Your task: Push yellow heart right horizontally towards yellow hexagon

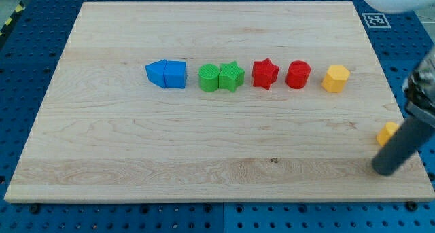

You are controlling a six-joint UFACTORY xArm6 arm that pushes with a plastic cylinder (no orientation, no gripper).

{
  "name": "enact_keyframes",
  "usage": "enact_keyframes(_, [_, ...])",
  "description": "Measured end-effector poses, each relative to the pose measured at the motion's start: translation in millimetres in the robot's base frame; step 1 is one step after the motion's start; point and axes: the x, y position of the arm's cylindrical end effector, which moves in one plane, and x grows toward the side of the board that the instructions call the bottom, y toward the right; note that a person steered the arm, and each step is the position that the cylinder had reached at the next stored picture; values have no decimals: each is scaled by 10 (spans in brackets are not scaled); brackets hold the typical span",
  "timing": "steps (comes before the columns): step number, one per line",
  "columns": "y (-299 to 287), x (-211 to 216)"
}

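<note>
While our rod ends at my tip [386,170] near the view's lower right edge of the wooden board [136,138], the yellow heart [388,133] sits just above and touching or nearly touching the rod's upper side, partly hidden behind it. We have no jaws on this rig, only the plain rod, so nothing is clasped or let go.

What could go wrong starts with that placement. The tip lies below the heart, not on its left, so a push from here would drive it up or off line instead of sideways. The heart is also already close to the board's right edge, and a firm shove to the right could slide it off the wood. The yellow hexagon [336,78] stands up and to the left of the tip, at the right end of the row, so the heart now lies to its right; we judge that the goal as worded is awkward from this spot. Swinging round could also brush the red cylinder [298,75] beside the hexagon.

A large yellow-orange part of the heart shows, its shape not really readable. Farther left from the tip run the red star [265,74], green star [232,77], green cylinder [209,78] and two touching blue blocks [167,74].
</note>
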Motion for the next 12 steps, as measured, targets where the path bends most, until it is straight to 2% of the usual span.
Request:
enact_keyframes(1, [318,-104])
enact_keyframes(3, [67,-784])
enact_keyframes(5, [67,-590])
enact_keyframes(7, [67,-1380])
enact_keyframes(8, [92,-1437])
enact_keyframes(9, [306,-1188])
enact_keyframes(10, [798,-1040])
enact_keyframes(11, [1065,-1214])
enact_keyframes(12, [924,-1334])
